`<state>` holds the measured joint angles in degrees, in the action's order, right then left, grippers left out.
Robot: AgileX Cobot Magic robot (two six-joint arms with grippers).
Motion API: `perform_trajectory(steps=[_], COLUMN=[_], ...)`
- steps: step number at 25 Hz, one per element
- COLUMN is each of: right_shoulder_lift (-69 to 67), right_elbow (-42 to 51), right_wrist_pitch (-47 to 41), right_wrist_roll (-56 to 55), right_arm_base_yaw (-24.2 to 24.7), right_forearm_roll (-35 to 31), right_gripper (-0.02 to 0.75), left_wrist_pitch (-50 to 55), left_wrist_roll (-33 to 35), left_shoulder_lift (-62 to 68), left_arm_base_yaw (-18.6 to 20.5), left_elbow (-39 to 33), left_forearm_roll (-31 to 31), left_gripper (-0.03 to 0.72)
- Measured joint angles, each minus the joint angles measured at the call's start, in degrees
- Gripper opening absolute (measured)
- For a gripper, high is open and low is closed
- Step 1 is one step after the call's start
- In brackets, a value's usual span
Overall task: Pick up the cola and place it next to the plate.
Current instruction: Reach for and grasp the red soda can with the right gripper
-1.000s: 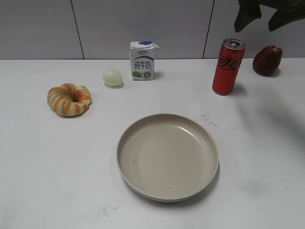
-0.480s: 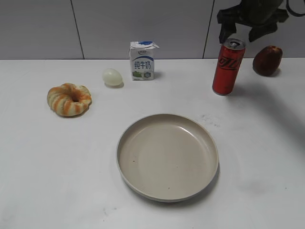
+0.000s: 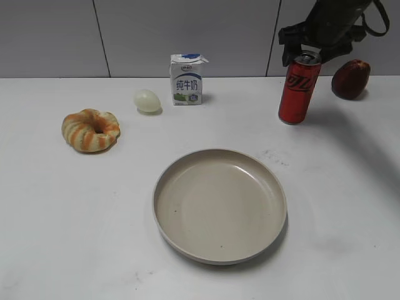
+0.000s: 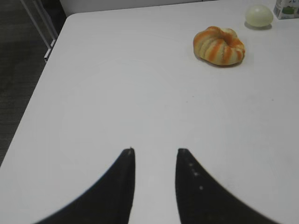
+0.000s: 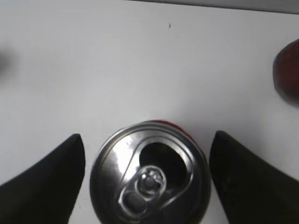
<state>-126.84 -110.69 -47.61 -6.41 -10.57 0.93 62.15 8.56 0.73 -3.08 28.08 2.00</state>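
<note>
The cola (image 3: 299, 89) is a tall red can with black lettering, upright at the back right of the table. My right gripper (image 3: 315, 49) is open just above its top, one finger on each side. In the right wrist view the can's silver top (image 5: 149, 177) sits between the two open fingers (image 5: 147, 140) with small gaps on both sides. The beige plate (image 3: 220, 205) lies in the front middle. My left gripper (image 4: 155, 151) is open and empty over bare table at the left.
A white-and-blue milk carton (image 3: 186, 79) and a pale egg (image 3: 147, 100) stand at the back. An orange-striped ring bread (image 3: 90, 130) lies at the left, also in the left wrist view (image 4: 218, 45). A dark red fruit (image 3: 350, 79) sits right of the cola.
My right gripper has come down and to the left from the upper right, and now straddles the top of the cola. Nothing else has moved.
</note>
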Motion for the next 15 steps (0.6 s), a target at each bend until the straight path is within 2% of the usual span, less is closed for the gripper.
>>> perform_trajectory(steps=[5,10,15], right_shoulder_lift=[-1.80,-1.82,-1.94], right_elbow=[0.00,-0.42,-5.52], right_wrist_pitch=[-0.01,-0.92,-6.35], right_wrist_roll=[-2.12,-2.55,-2.64], right_arm_base_yaw=[0.00,0.00,-0.07], right_forearm_roll=[0.00,0.00,0.35], right_gripper=[0.603,0.494,0.495], left_wrist_pitch=[0.00,0.00,0.00], left_wrist_roll=[0.00,0.00,0.00], left_shoulder_lift=[0.00,0.00,0.00], left_arm_base_yaw=[0.00,0.00,0.00], left_elbow=[0.00,0.00,0.00], left_forearm_roll=[0.00,0.00,0.00], left_gripper=[0.236,0.236,0.236])
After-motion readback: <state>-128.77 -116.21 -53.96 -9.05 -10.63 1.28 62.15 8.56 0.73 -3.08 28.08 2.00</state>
